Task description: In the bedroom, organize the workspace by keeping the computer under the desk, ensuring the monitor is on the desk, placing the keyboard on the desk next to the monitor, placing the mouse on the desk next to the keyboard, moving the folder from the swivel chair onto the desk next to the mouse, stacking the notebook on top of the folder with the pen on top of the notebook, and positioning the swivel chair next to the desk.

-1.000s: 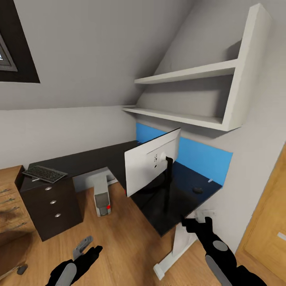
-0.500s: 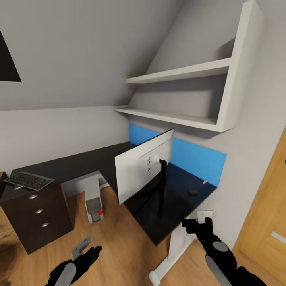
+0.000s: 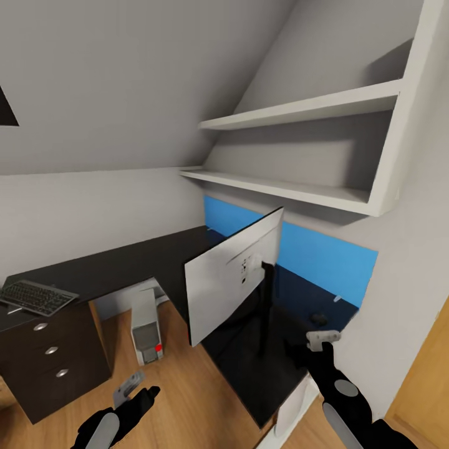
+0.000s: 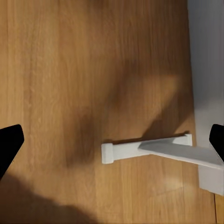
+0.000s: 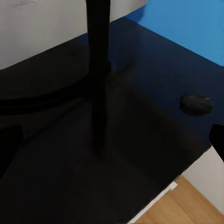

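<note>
A dark, nearly black L-shaped worktop (image 3: 125, 268) runs along the far wall and turns toward the near right, backed there by a bright blue wall panel (image 3: 324, 249). The monitor (image 3: 231, 280) stands on the right wing with its pale grey back facing the camera, tilted on a thin black post that rises from a dark rounded foot (image 5: 46, 93). The mouse (image 3: 318, 318), a small black oval, lies on the worktop to the right of the monitor, close to the blue panel; the right wrist view shows it (image 5: 196, 103) well apart from the post. The keyboard (image 3: 36, 296), dark with rows of grey keys, rests at the far left end of the worktop above a dark drawer unit (image 3: 50, 368) with three round knobs. The computer (image 3: 146, 327), a pale grey tower with a red spot low on its front, stands on the wooden floor (image 3: 187, 386) under the worktop. Two white shelves (image 3: 299, 149) hang above.

The left gripper (image 3: 138, 393) hovers high over the floor with its fingers spread, holding nothing. The right gripper (image 3: 315, 349) hovers at the near edge of the worktop, fingers spread and empty.
</note>
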Controlling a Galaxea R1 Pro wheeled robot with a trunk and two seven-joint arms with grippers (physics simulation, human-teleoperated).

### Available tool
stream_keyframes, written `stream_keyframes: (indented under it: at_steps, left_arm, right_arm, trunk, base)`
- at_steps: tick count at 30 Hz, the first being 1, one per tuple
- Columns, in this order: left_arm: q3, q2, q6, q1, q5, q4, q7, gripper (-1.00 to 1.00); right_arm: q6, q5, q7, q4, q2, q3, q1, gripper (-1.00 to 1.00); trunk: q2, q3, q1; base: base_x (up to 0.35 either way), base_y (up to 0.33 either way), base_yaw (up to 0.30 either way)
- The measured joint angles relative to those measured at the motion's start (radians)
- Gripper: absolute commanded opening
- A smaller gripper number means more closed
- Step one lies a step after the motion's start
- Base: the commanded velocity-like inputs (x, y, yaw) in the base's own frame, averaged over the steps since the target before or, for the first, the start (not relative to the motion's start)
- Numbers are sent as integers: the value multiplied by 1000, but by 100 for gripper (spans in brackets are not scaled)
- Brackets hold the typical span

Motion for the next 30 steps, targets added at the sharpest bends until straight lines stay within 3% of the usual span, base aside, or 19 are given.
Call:
stream_keyframes:
  at_steps: [9,12,16,20,30]
  left_arm:
    - [0,0,-1,0,0,0,0,100]
    - [10,18,-18,17,-18,17,-16,100]
    - [10,20,-40,39,-41,39,-38,100]
    - [10,20,-57,49,-64,62,-43,100]
    - [10,20,-57,49,-114,118,-43,100]
  right_arm:
    - [-2,1,3,0,-1,-1,4,100]
    - [-19,17,19,17,16,-18,21,100]
    - [-41,39,42,39,38,-40,25,100]
    - [-53,58,54,61,40,-44,25,100]
    - [-53,58,54,118,40,-45,25,100]
  trunk:
    - [0,0,0]
    - [0,0,1]
    - [0,0,1]
    - [0,0,1]
    - [0,0,1]
  base:
    - [223,190,0]
    - [0,0,0]
    - [0,0,0]
    - [0,0,0]
    - [0,0,0]
